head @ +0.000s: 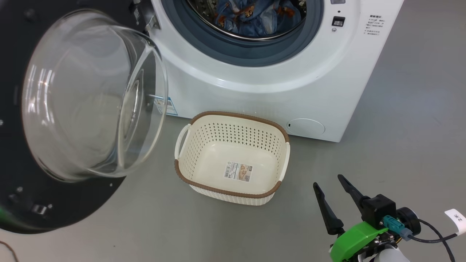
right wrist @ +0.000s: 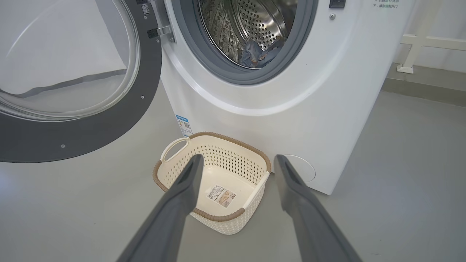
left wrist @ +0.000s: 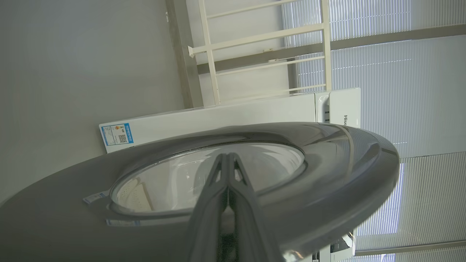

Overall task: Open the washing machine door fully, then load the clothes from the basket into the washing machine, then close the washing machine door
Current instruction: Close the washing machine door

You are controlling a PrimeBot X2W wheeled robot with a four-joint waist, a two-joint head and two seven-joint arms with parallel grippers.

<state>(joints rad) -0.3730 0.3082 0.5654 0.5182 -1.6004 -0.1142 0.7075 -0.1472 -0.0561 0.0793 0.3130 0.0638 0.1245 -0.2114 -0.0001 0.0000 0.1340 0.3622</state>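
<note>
The washing machine [head: 273, 94] stands with its door [head: 36, 207] swung out to the left, the glass bowl [head: 91, 98] bulging toward me. The clothes [head: 255, 16], blue with orange prints, lie inside the steel drum [right wrist: 262, 25]. The basket [head: 240, 116] sits empty on the floor before the machine, its label showing. My right gripper [head: 327, 181] hovers open at the lower right, short of the basket [right wrist: 218, 137]. My left gripper [left wrist: 228, 155] is shut, its fingers over the door's outer face [left wrist: 327, 174]; I cannot tell whether they touch.
A round service cap [head: 305, 126] and a blue sticker [head: 165, 105] mark the machine's lower front. Grey floor [head: 418, 109] spreads to the right. A dark cable [head: 433, 233] trails from my right wrist. A white railing [right wrist: 418, 40] stands behind the machine's right side.
</note>
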